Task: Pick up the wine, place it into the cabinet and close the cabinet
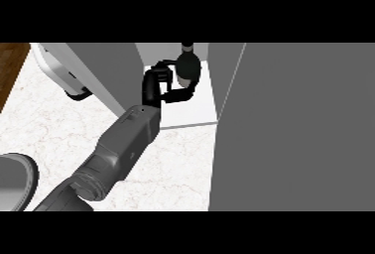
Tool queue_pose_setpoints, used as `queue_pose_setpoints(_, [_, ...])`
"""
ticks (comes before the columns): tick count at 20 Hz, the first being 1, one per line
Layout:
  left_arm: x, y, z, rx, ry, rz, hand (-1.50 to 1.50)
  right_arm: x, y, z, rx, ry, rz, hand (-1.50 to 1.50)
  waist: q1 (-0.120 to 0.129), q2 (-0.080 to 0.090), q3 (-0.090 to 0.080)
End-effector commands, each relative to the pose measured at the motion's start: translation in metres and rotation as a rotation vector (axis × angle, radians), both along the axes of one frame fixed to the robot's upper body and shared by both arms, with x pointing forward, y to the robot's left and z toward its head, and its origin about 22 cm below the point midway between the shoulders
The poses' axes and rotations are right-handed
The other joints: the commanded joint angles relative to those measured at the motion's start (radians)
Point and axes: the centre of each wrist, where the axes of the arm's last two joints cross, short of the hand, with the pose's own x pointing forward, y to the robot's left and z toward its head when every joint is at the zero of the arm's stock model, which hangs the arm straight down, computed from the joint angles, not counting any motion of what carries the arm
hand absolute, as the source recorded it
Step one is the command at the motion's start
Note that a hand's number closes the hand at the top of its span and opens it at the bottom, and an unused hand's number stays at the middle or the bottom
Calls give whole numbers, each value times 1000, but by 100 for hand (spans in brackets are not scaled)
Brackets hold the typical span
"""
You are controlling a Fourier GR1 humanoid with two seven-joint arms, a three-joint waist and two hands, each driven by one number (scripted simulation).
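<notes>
1. A grey forearm is stretching up from the lower left of the head view, ending in a black hand (162,84) that is reaching into the open cabinet (192,106) (which arm this is cannot be told from this view, though it is entering at the left).

2. The hand is curling round the dark wine bottle (187,63), fingers wrapping the bottle's left side and the thumb closing in from below and to the right, so the hand is grasping the wine.

3. The wine bottle is standing upright inside the cabinet, just above and to the right of the hand's palm, its neck and cap showing beyond the fingertips.

4. The cabinet's white floor is lying directly beneath the hand and bottle, with a grey side wall (110,74) just left of the hand.

5. The open cabinet door (293,129) is standing wide to the right of the hand, filling much of the view's right side.

6. The pale marbled counter (66,129) is spreading under the forearm, below and left of the hand.

7. A white appliance (62,69) is sitting well to the left of the hand, beyond the grey wall.

8. A grey round rim (18,181) is showing at the lower left edge, well below the hand.
</notes>
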Motion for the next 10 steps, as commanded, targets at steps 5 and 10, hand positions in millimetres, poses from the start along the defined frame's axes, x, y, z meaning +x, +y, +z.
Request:
queue_pose_setpoints(5, [10, 3, 14, 44, 3, 21, 150, 0, -3, 1, -3, -6, 1, -150, -1, 4, 1])
queue_pose_setpoints(10, [18, 9, 26, 66, -37, 47, 150, 1, -4, 1, 0, -12, -1, -150, 0, 7, 0])
